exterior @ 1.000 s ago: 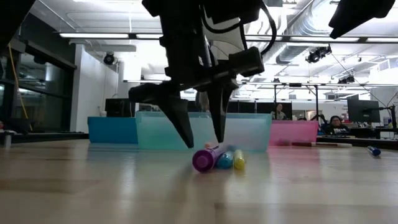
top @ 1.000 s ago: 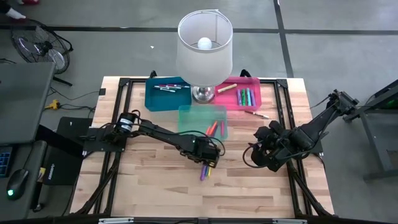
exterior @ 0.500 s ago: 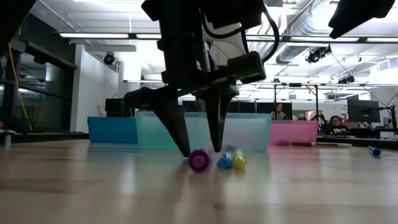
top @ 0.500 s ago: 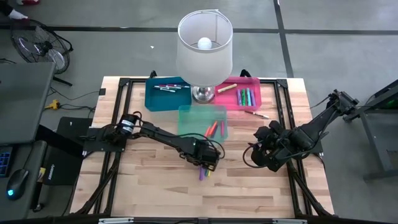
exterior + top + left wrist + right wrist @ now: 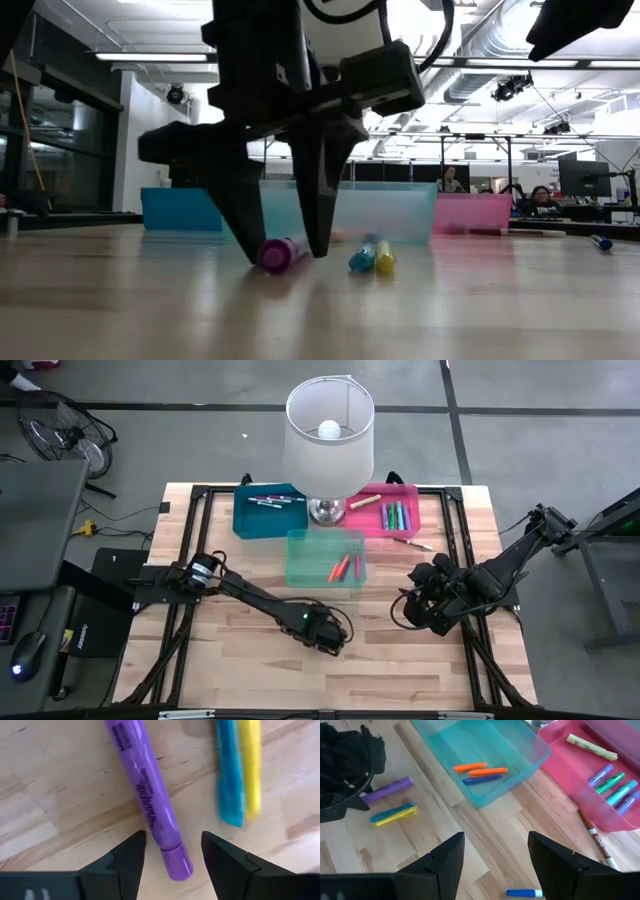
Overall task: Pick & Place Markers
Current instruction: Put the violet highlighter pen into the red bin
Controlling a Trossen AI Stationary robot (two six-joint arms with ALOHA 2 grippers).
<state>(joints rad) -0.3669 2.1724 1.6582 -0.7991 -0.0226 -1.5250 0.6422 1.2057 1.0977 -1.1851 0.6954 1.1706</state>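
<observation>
A purple marker (image 5: 150,805) lies flat on the wooden table. My left gripper (image 5: 172,836) is open, and its fingertips stand down at the table on either side of the marker's near end (image 5: 280,253). A blue marker (image 5: 230,775) and a yellow marker (image 5: 250,765) lie side by side just to its right. In the high view my left gripper (image 5: 325,632) hides all three. My right gripper (image 5: 495,865) is open and holds nothing; it hovers over the table's right part (image 5: 425,605). My left gripper has one finger on each side of the purple marker's end (image 5: 175,860), coming from above. The wrist view shows a thin gap on both sides. In the low view one fingertip (image 5: 255,255) looks to be against the marker; whether it touches, I cannot tell.
A clear green bin (image 5: 325,555) holds orange and red markers. Behind it stand a blue bin (image 5: 268,510) and a pink bin (image 5: 390,510), both holding markers, with a lamp (image 5: 328,440) between them. A loose pen (image 5: 412,543) and a blue marker (image 5: 522,893) lie at the right.
My left gripper has moved toward the table's near edge and a little left, and has come down to the table. The purple marker has shifted left with it, away from the blue and yellow markers, which have stayed where they were.
</observation>
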